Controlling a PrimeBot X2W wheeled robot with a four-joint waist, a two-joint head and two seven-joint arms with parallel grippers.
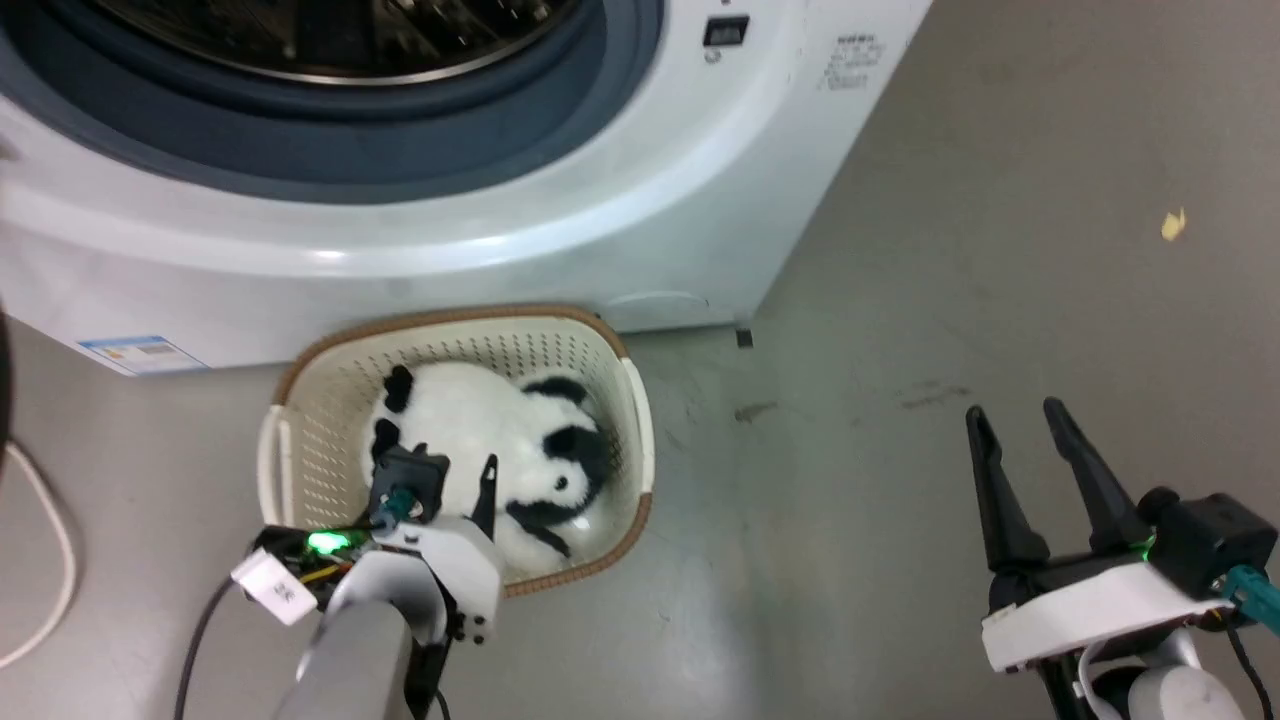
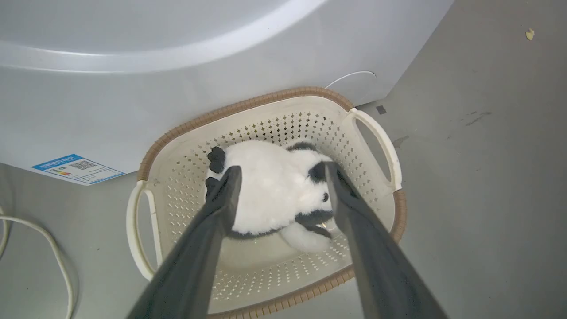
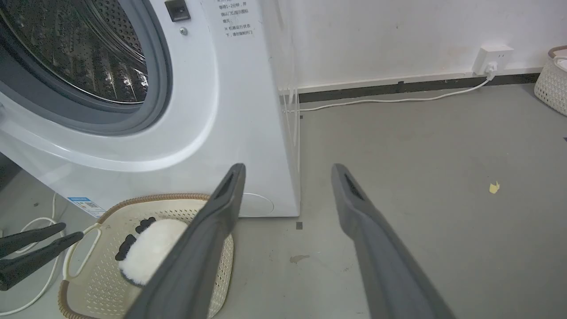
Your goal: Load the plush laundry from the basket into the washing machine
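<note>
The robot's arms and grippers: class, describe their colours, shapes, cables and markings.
The left gripper and right gripper each have two long, tapering black jaws on a white housing with a black camera block and a teal plug. Forearms are pale grey. The left wrist shows a green light, coloured wires, a white tag and a dark cable; the right shows a green light.

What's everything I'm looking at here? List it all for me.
washing machine: one, white, grey door ring; straight ahead
basket: one, cream, brown rim; on floor by washer's front
panda plush: one, white and black; inside basket
label: one, blue; washer's lower left
cable: one, white; floor left of basket
scrap: one, yellow; floor at right
wall socket: one, white; wall beyond washer
second basket: one, white; by that wall
left gripper: one, dark, open; above panda
right gripper: one, dark, open; over floor at right
</note>
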